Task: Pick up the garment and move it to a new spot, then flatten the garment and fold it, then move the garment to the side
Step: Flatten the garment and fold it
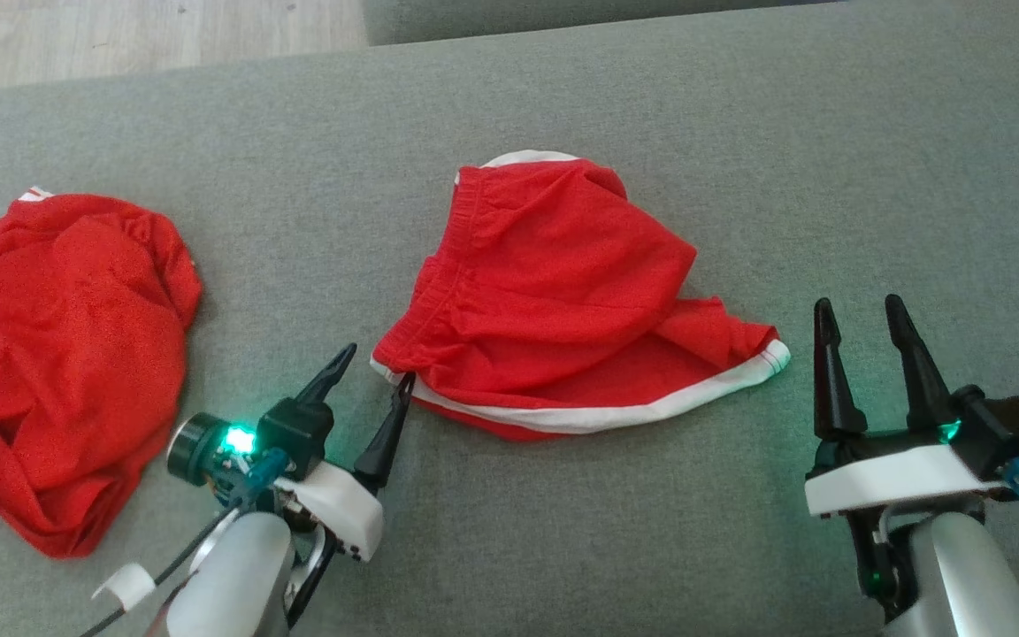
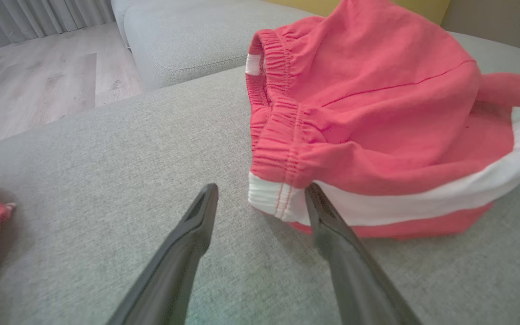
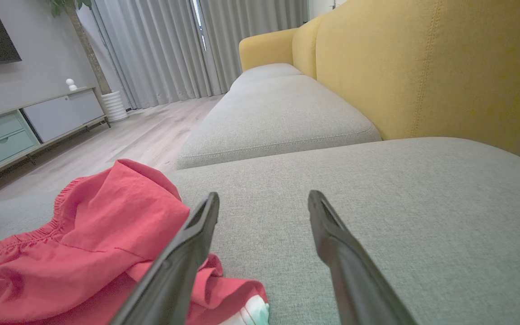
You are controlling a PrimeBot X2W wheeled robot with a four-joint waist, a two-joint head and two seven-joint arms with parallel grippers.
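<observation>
Left gripper (image 1: pixel 378 364): jaws wide, empty. The red shorts (image 1: pixel 554 283) lie crumpled on the grey sofa cushion (image 1: pixel 739 133) directly ahead of it, one fingertip at their white-trimmed corner. Right gripper (image 1: pixel 858 303): jaws wide, empty, the shorts' hem near its left side.

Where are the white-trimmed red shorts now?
In the head view, the red shorts lie at the middle of the grey cushion, their lower-left corner right at the left gripper; the right gripper sits apart on their right, another red garment far left.
</observation>
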